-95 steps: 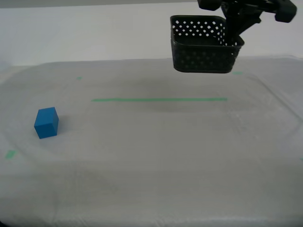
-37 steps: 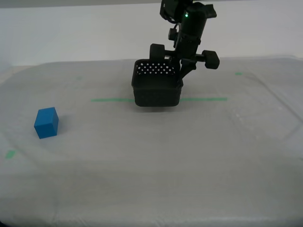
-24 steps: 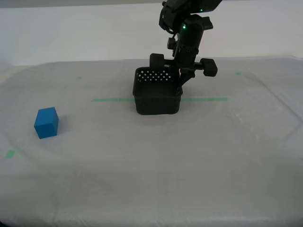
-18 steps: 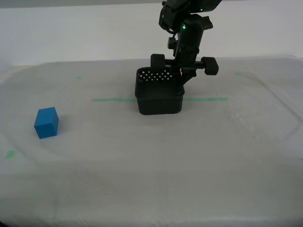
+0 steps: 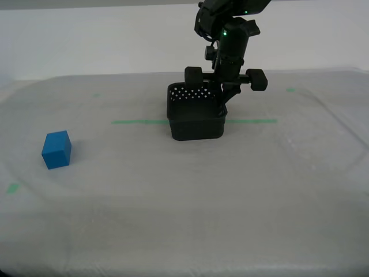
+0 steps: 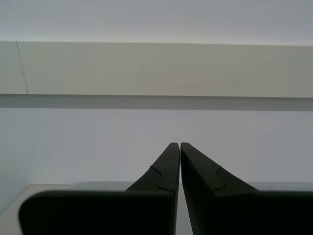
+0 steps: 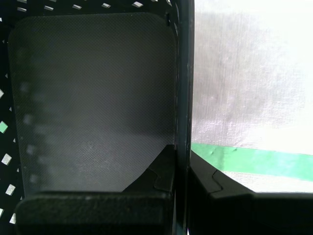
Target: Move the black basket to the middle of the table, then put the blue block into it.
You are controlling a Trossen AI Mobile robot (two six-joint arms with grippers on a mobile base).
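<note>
Sitting on the desk (image 5: 184, 202) across the green tape line (image 5: 135, 122), roughly mid-width and toward the far side, the black basket (image 5: 196, 118) appears to be down on the cloth, though the exterior view does not settle whether its base is fully seated. The first gripper (image 7: 182, 161) has one of the basket's side walls pinched between its jaws, one finger inside the basket and one outside, as the first wrist view shows.

The main risk is in the release. If the jaws spread while the basket is partly carried, it could drop or tip; if they lift away before spreading fully, a finger could catch the perforated wall and drag the basket off its spot.

The blue block (image 5: 56, 149) sits well apart, near the exterior view's left, untouched. Fetching it poses its own risk: an off-centre pinch could nudge the small cube across the cloth.

The second gripper (image 6: 180, 147) has its jaws pressed together on nothing, facing a blank wall (image 6: 156, 68).
</note>
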